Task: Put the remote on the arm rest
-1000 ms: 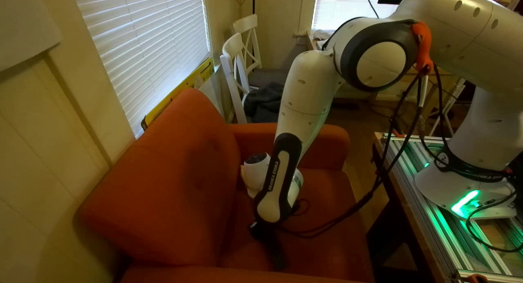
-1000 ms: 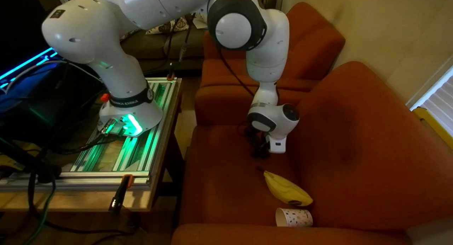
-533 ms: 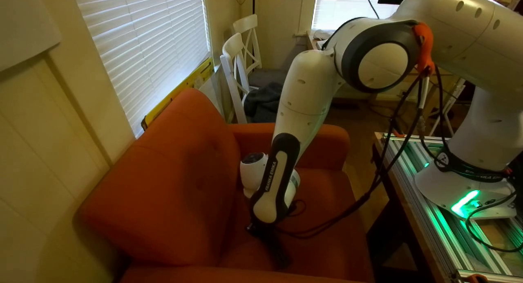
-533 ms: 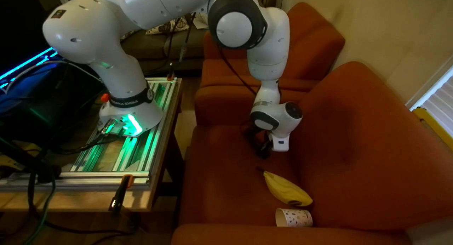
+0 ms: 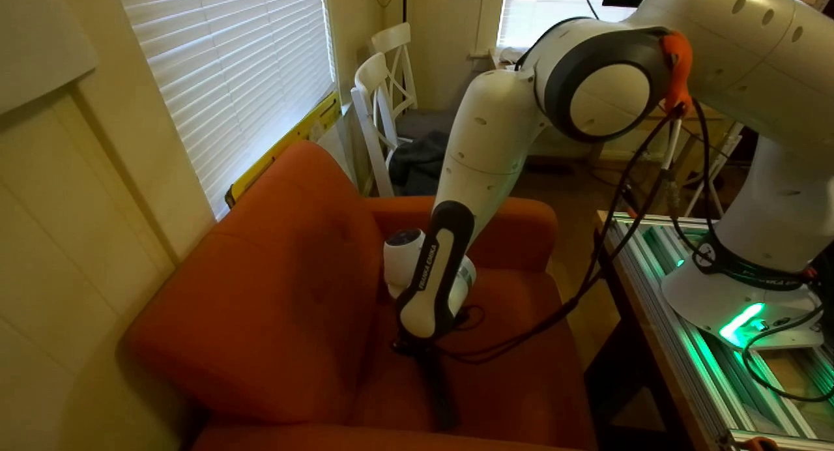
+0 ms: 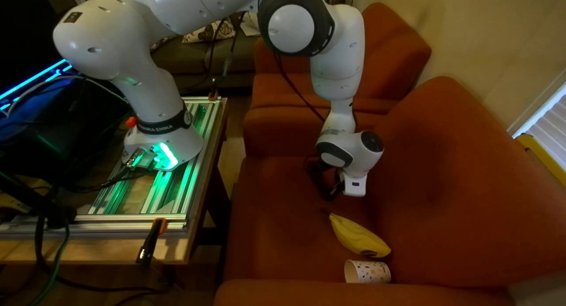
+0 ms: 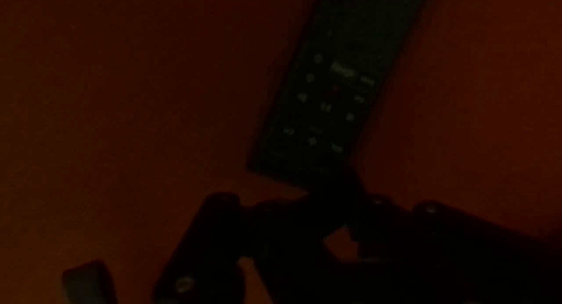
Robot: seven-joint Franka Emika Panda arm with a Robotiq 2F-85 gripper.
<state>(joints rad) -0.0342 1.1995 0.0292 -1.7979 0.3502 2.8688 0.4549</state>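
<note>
1. My gripper is drawn fully together low over the rust-orange seat, its fingertips meeting; the wrist view is too dark for me to tell whether they pinch anything.
2. Straight ahead of my fingertips is the black remote control, its button side turned up toward me. It slants away from my gripper, and its far end runs out of the wrist view.
3. The near end of the remote control sits right at my gripper: a fingertip overlaps one corner there. Whether the two touch, I cannot tell.
4. In an exterior view the remote control shows as a dark bar on the seat, reaching from below my gripper toward the padded arm rest.
5. On the opposite side of my gripper, in an exterior view, a yellow banana lies near on the seat, its stem end toward me.
6. Farther from my gripper, past the banana, a speckled paper cup lies on its side by the opposite arm rest.
7. The chair back rises to one side of my gripper; away on the other side, well apart, stands the counter carrying my base.
</note>
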